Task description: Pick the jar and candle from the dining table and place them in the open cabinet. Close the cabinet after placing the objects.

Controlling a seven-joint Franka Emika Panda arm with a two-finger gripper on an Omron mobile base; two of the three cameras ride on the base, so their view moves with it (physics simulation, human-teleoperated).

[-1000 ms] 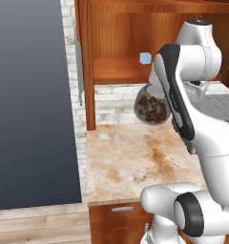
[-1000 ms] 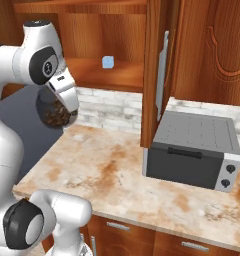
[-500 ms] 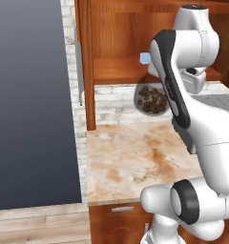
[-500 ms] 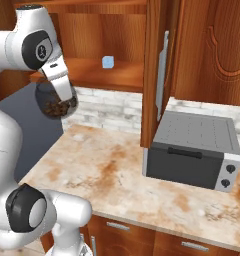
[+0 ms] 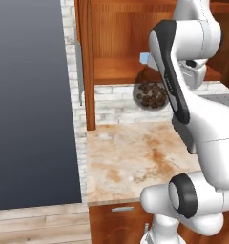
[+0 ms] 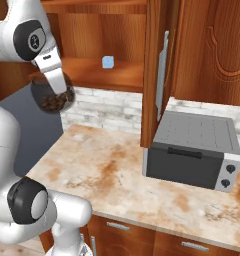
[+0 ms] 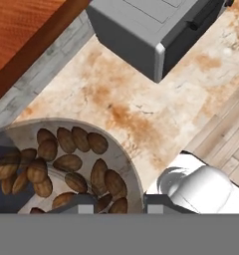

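Right base view: one jar [image 6: 53,98], one blue cube [image 6: 108,62], one toaster oven [image 6: 193,149].

We've got the jar [image 5: 152,94] up in the air, clear glass packed with dark brown lumps, hanging just below the shelf of the open cabinet [image 5: 117,70], well above the marbled surface [image 6: 117,170].

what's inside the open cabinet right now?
On the cabinet shelf, a small pale-blue cube near the back. The arm and the jar it holds cover the shelf's left end, so anything there is hidden.
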